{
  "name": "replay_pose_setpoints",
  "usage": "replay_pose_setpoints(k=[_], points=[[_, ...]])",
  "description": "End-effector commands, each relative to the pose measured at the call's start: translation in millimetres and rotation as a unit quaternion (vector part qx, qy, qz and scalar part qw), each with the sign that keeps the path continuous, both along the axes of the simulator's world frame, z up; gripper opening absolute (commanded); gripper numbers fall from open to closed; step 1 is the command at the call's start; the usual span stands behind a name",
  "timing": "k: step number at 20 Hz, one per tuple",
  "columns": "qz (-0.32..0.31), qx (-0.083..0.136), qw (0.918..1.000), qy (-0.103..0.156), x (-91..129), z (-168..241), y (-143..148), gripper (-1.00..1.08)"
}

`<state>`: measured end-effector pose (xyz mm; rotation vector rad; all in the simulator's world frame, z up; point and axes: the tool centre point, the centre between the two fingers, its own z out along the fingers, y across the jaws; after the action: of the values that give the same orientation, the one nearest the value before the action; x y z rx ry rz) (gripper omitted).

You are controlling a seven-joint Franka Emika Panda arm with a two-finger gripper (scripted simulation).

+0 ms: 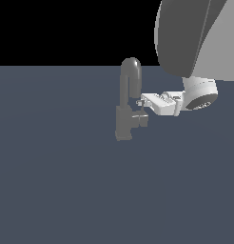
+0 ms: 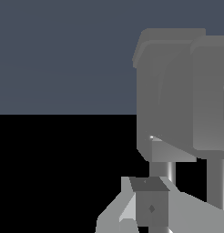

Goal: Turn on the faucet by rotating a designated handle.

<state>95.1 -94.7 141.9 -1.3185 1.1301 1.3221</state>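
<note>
The grey faucet (image 1: 123, 121) stands mid-scene, its arched spout (image 1: 131, 69) rising from a block base. The handle (image 1: 141, 119) is a small boxy knob on the side toward the exterior view's right, with a thin blade pointing up from it. My white gripper (image 1: 140, 103) reaches in from the exterior view's right, with its tips just above the knob and under the spout's free end. The fingers look pressed together with nothing between them. In the wrist view the faucet body (image 2: 170, 91) fills the right part of the frame close ahead. The gripper (image 2: 150, 205) shows as light grey shapes at the bottom edge.
The floor (image 1: 52, 181) is a flat blue-grey plane around the faucet. My arm's large grey link (image 1: 190, 33) hangs over the scene at the exterior view's upper right, and the wrist (image 1: 200, 95) sits behind the gripper.
</note>
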Motion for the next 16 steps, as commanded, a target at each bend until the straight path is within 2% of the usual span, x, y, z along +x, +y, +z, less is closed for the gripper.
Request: replay_pose_setpoints(k=[1, 16], points=[[0.001, -0.001, 1.0000, -0.002, 0.3, 2.2, 0.1, -1.00], [0.001, -0.001, 1.0000, -0.002, -13.5, 5.5, -1.8, -1.00]])
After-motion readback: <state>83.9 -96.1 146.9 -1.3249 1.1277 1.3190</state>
